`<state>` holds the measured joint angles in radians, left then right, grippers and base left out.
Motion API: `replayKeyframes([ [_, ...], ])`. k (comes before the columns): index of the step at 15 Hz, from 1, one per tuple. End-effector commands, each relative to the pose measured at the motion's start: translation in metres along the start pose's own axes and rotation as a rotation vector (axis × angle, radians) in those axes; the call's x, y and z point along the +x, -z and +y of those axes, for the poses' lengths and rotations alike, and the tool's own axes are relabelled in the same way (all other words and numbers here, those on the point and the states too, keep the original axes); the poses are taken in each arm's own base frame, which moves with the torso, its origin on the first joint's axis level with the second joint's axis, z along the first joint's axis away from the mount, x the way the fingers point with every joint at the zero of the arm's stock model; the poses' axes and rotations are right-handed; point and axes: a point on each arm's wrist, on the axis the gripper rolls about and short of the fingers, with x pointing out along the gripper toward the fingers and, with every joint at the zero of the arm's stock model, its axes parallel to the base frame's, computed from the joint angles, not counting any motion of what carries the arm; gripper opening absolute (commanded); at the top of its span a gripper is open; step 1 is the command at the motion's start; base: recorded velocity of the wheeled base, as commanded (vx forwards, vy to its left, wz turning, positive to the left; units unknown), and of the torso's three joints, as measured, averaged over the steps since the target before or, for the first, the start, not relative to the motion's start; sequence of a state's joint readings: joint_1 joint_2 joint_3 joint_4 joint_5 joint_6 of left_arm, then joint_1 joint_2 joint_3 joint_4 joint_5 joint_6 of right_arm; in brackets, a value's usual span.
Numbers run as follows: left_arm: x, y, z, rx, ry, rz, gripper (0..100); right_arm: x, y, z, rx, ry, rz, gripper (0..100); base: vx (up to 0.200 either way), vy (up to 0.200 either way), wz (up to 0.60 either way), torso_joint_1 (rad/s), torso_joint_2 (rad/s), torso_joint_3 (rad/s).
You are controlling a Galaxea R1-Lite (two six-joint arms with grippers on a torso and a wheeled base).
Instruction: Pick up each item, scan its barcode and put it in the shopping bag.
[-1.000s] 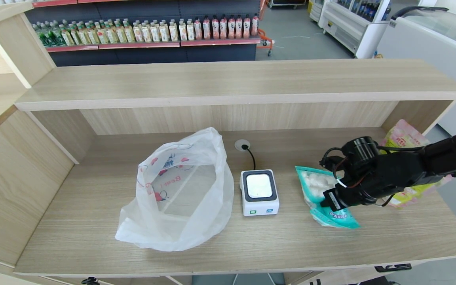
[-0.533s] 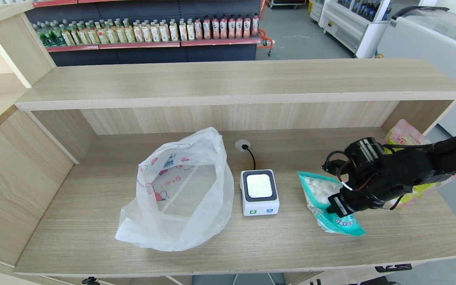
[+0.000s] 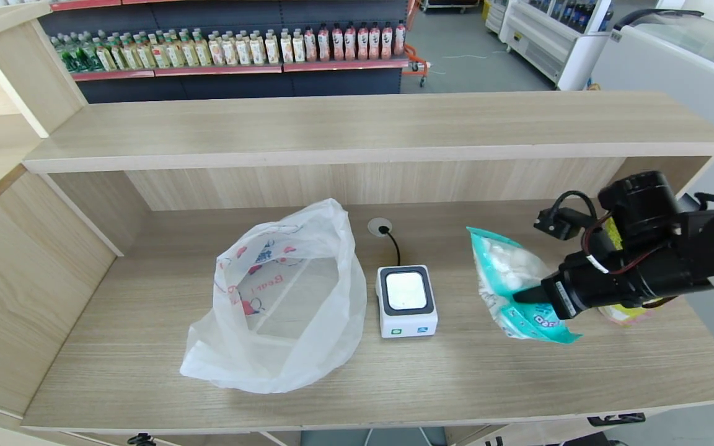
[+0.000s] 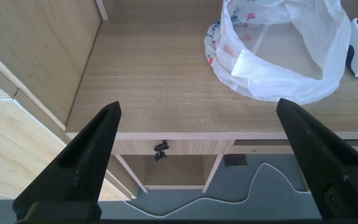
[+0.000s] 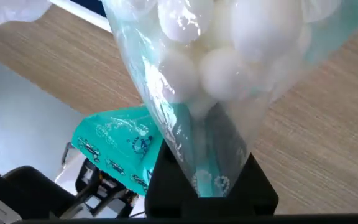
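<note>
A teal packet of white balls (image 3: 512,282) hangs above the counter, right of the white barcode scanner (image 3: 405,300), and my right gripper (image 3: 533,296) is shut on its lower part. Up close, the same teal packet (image 5: 229,68) runs down between the dark fingers (image 5: 173,180) of my right gripper (image 5: 207,186). The clear shopping bag (image 3: 282,297) stands open to the left of the scanner. My left gripper (image 4: 197,162) is open, off the counter's front edge, with the shopping bag (image 4: 278,50) ahead of it.
A pink and yellow packet (image 3: 626,310) lies at the counter's far right, mostly behind my right arm. The scanner's cable (image 3: 392,243) runs back to a hole in the counter. A raised shelf (image 3: 369,133) overhangs the back. A wooden wall closes the left side.
My right gripper has lifted the teal packet off the counter and tipped it more upright; the arm rose and drew back to the right.
</note>
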<state>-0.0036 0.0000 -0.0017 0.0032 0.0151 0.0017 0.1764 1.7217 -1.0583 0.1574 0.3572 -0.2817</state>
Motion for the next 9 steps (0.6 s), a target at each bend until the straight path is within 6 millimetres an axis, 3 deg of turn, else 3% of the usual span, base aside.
replayKeyframes([
  [1,0.000,0.000,0.000,0.000,-0.001,0.000,100,-0.042,-0.006,0.015,-0.084,-0.056,-0.135,0,0.000,0.000,0.00,0.000,0.00,0.000],
  [5,0.000,0.000,0.000,0.000,-0.001,0.000,100,-0.075,-0.022,0.022,-0.323,-0.133,-0.331,0,0.000,0.000,0.00,0.000,0.00,0.000],
  [7,0.000,0.000,0.000,0.000,-0.001,0.000,100,-0.092,-0.039,0.025,-0.414,-0.263,-0.496,0,0.000,0.000,0.00,0.000,0.00,0.000],
  [9,0.000,0.000,0.000,0.000,-0.001,0.000,100,-0.115,-0.043,0.032,-0.403,-0.448,-0.572,0,0.000,0.000,0.00,0.000,0.00,0.000],
])
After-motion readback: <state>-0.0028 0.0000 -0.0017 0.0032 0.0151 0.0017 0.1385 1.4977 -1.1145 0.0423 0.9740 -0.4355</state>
